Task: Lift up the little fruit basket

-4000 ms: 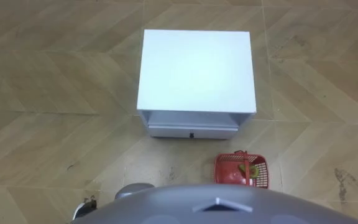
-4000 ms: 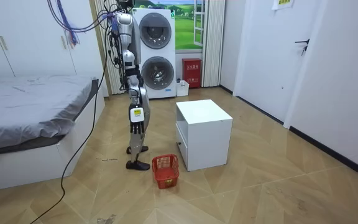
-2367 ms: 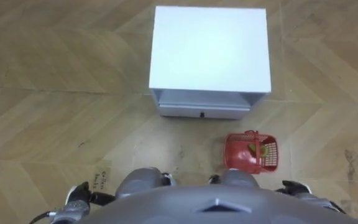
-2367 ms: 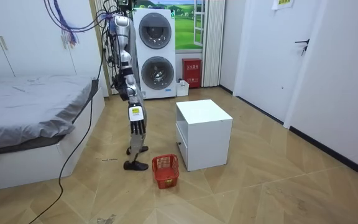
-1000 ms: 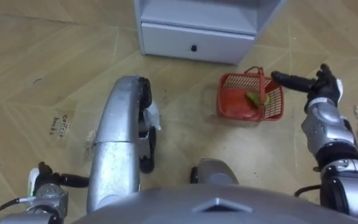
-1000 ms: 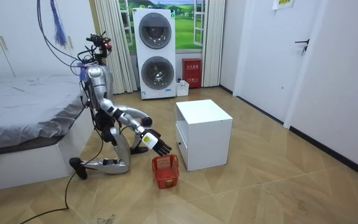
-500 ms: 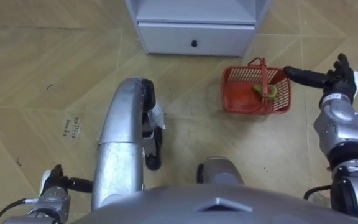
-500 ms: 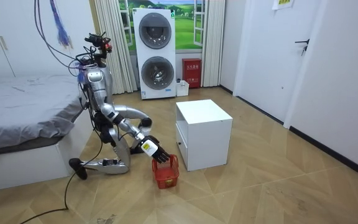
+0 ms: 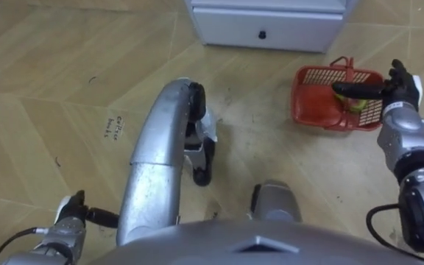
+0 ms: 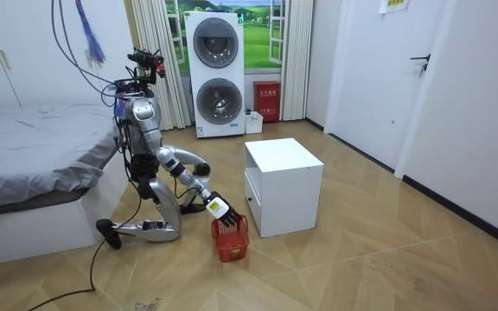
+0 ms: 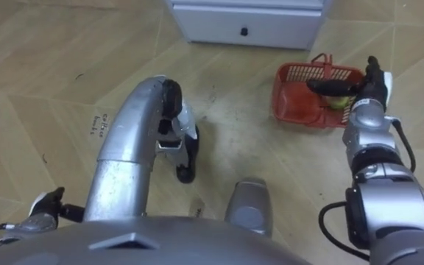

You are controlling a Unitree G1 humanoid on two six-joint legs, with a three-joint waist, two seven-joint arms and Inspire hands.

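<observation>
"Looking down, what may go wrong?"
"The right hand [image 9: 402, 85], fingers straight, reaches over the one red basket [image 9: 319, 99] on the floor; closing beside the handle [image 9: 347, 66] may tip it and spill its one green fruit [image 9: 356, 103]. The left hand [image 9: 68, 219] hangs low."
"And the room view?"
"One white cabinet [image 10: 284, 168], just beside the basket."
</observation>
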